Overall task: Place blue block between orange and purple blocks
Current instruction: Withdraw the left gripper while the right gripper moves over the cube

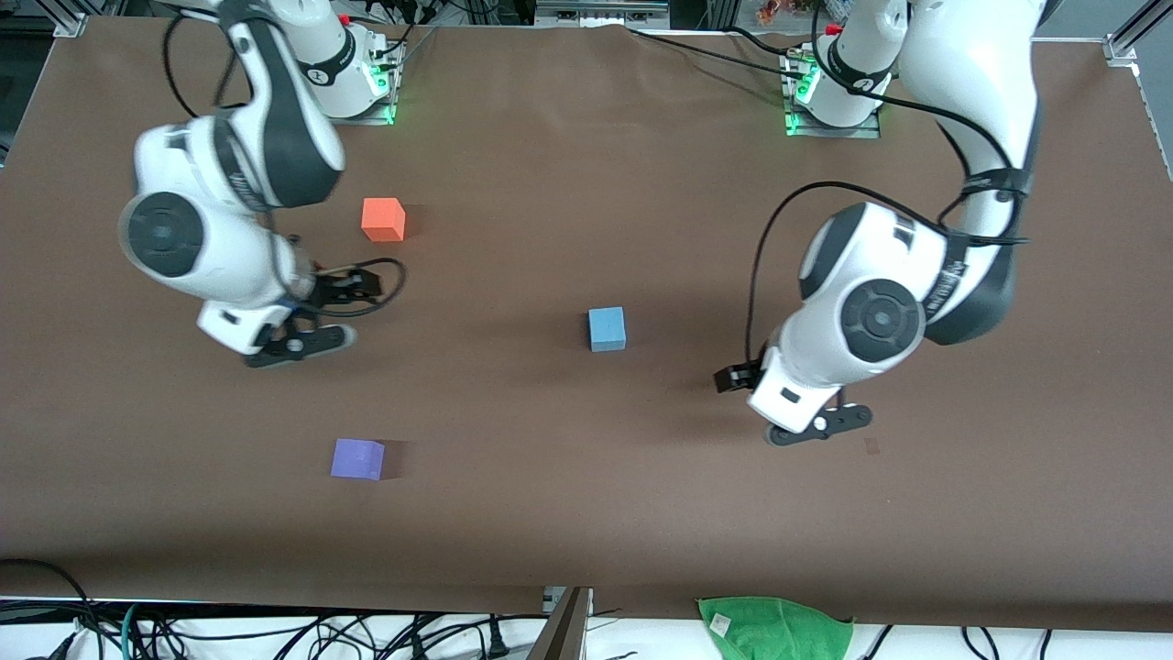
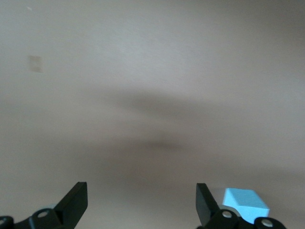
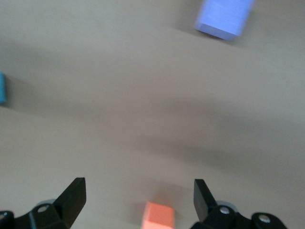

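Green cloth hangs at the tabletop edge closest to the front camera, w/ tangled cables along the same edge. On the brown tabletop, the purple block sits nearest that camera among the three cubes, toward the right arm's end. Farther up the same end, the orange block stands close to the right arm's base. Between them in depth but well apart from both, the blue block rests near the tabletop's centre, roughly midway btwn the two arms.

Right end effector hangs over bare tabletop in the stretch btwn orange and purple, fingers spread wide, nothing held; its wrist view catches the orange block low btwn the fingers, the purple block and a sliver of the blue block at the frame edge. Left end effector hangs over bare tabletop toward the left arm's end, beside the blue cube but not touching it, fingers likewise wide apart and empty; the blue block shows just past one finger in its wrist view. Small faint mark on the surface lies just beside the left end effector.
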Controlling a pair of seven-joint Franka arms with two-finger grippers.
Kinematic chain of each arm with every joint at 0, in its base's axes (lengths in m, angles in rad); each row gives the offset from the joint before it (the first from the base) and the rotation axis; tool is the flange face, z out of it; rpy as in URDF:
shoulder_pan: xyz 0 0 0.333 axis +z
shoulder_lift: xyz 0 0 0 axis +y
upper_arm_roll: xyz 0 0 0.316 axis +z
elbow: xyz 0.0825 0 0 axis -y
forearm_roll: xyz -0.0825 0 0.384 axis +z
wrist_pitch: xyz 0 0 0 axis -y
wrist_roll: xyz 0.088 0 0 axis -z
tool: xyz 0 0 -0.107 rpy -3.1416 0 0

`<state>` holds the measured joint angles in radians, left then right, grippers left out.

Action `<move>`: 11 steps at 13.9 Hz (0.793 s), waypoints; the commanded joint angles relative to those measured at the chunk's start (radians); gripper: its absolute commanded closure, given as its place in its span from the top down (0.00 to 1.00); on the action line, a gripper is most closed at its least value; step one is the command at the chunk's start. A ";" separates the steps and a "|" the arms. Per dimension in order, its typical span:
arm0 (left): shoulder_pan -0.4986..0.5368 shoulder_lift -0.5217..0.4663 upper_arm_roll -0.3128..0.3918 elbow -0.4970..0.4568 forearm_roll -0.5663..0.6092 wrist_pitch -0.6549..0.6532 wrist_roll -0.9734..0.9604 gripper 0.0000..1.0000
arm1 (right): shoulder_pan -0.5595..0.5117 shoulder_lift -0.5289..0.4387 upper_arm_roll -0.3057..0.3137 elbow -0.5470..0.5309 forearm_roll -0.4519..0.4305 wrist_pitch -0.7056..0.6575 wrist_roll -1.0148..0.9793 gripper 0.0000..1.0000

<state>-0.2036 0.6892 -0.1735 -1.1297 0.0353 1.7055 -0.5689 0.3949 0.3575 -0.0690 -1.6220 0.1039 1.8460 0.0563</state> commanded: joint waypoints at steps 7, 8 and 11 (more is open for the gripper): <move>0.300 -0.187 -0.015 0.024 0.002 -0.262 0.431 1.00 | 0.304 0.479 0.000 0.424 0.068 0.324 0.489 1.00; 0.305 -0.227 -0.009 0.022 -0.008 -0.286 0.429 1.00 | 0.333 0.520 -0.002 0.444 0.065 0.372 0.532 1.00; 0.296 -0.359 -0.004 -0.007 0.008 -0.309 0.428 1.00 | 0.375 0.563 -0.003 0.447 0.062 0.430 0.571 1.00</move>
<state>0.1000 0.4299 -0.1735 -1.0906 0.0341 1.4185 -0.1510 0.7567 0.8895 -0.0601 -1.2321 0.1571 2.2815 0.6073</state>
